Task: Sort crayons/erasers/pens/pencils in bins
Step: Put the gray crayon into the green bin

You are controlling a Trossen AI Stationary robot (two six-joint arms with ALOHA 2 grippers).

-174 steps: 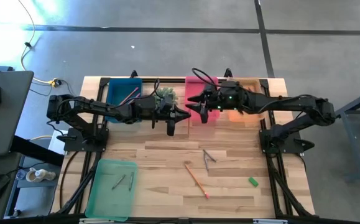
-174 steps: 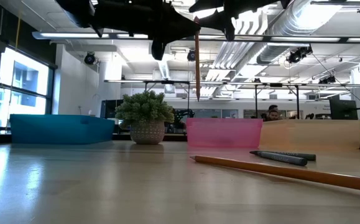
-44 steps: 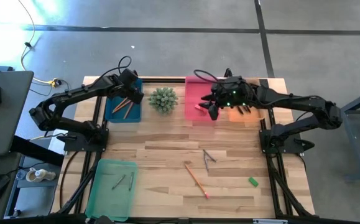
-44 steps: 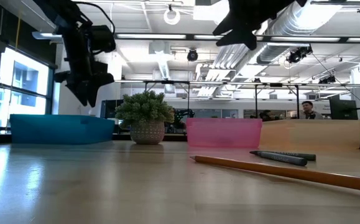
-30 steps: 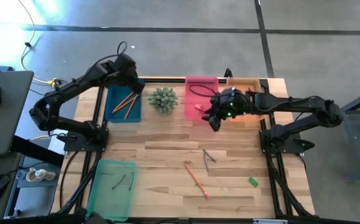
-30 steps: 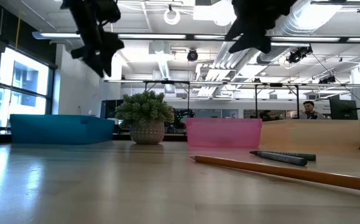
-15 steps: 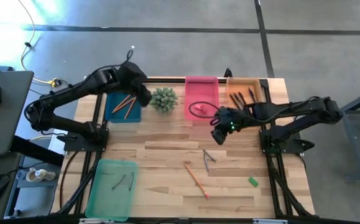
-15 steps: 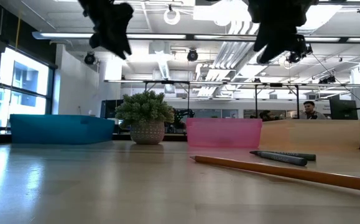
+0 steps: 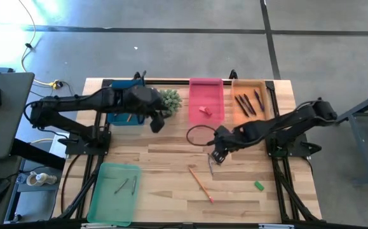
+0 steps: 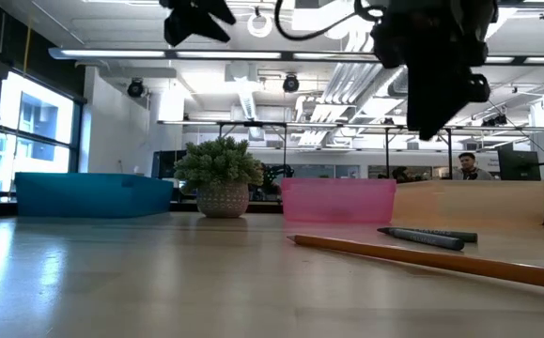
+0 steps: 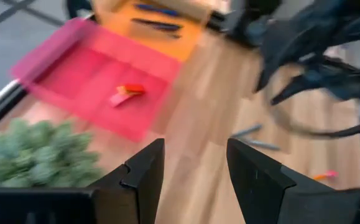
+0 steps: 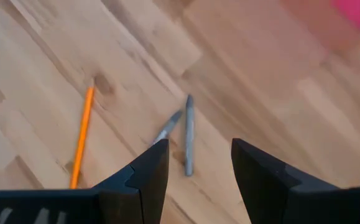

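Two grey crayons (image 9: 213, 160) lie crossed in a V on the wooden table, with an orange pencil (image 9: 200, 183) nearer the front and a green eraser (image 9: 258, 186) to the right. My right gripper (image 9: 216, 155) hangs open just above the crayons (image 12: 183, 134), pointing steeply down. My left gripper (image 9: 157, 124) is open and holds nothing, in the air by the near side of the plant (image 9: 170, 100). The pink bin (image 9: 206, 102) holds two erasers (image 11: 127, 92), the orange bin (image 9: 250, 102) holds pens, and the green bin (image 9: 114, 193) holds crayons. My left arm covers most of the blue bin (image 9: 125, 114).
The potted plant stands between the blue and pink bins at the back. A black cable loop (image 9: 199, 135) hangs off my right arm over the table's middle. Bare wood lies between the green bin and the pencil.
My left gripper has moved a little toward the table's left, staying by the plant, and has opened. My right gripper has come away from the pink bin toward the near edge and down, tipping steeper, to above the grey crayons, still open.
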